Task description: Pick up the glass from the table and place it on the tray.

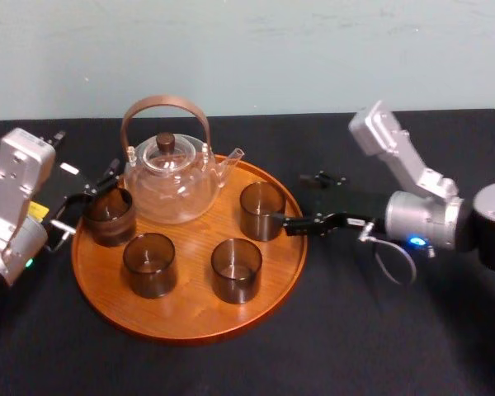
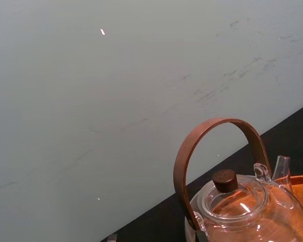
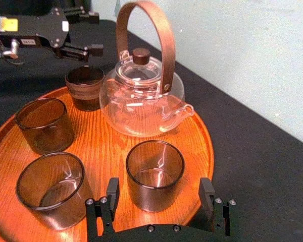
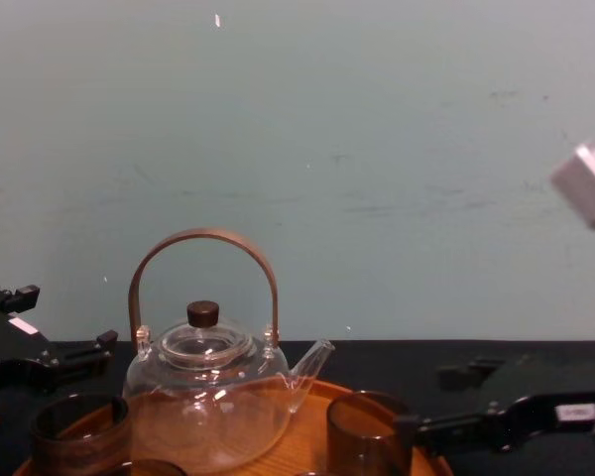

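Pale grey-green wall [image 1: 247, 49] at the back, scuffed in places. Before it a table [image 1: 379, 330] under matt black cloth.

At the table's middle, a large round tray [image 1: 190, 318] of orange-brown wood, grain plainly visible, with a low raised rim.

On the tray's back edge, a clear glass teapot [image 1: 169, 186]: round-bellied, with a hoop handle of bent brown wood and a dark knob on the lid. Spout turned toward the tray's right edge.

Four short smoky-brown glasses on the tray, straight-walled and open-topped:
- Right glass [image 1: 261, 211] at the right edge, just past the spout.
- Left glass [image 1: 109, 216] at the left edge, close beside the teapot's belly.
- Front-left glass [image 1: 149, 264] and front-middle glass [image 1: 236, 270] near the front edge, apart from each other.

Right gripper [image 1: 294, 200] at the tray's right edge, level with the right glass. Fingers spread wide, the glass just ahead of their tips, not clamped.

Left gripper [image 3: 98, 33] at the tray's left edge, beside the left glass. Fingers likewise wide apart, nothing held.

Teapot between the two arms. Front glasses apart from both grippers.
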Controlling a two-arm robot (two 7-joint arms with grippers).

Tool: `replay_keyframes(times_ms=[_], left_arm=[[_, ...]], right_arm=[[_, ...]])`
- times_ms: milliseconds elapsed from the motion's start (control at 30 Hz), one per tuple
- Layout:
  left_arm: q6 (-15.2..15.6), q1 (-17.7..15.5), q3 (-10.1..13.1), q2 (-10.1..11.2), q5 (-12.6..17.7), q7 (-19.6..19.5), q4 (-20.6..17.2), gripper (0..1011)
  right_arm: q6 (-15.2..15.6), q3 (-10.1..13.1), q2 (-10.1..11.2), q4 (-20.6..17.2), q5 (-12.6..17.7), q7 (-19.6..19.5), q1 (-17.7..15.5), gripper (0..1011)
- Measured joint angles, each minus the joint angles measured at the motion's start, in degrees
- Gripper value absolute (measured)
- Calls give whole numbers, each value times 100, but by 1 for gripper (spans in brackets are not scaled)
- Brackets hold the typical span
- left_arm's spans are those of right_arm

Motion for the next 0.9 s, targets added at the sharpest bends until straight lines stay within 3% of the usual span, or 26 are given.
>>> replay_keyframes(times_ms=[200, 467, 633, 900], left_arm=[[0, 0, 0, 0, 0, 0, 0, 1001], [0, 0, 0, 0, 0, 0, 0, 1001], [0, 0, 0, 0, 0, 0, 0, 1001], [0, 0, 0, 0, 0, 0, 0, 1001]], right_arm=[[-195, 237, 394, -460, 264, 51, -311, 1002], [-381, 517, 677, -774, 496, -109, -644, 1002], [-556, 759, 662, -895, 537, -516, -882, 1002], [-847, 1259, 353, -1022, 473, -1484, -1332, 1002]])
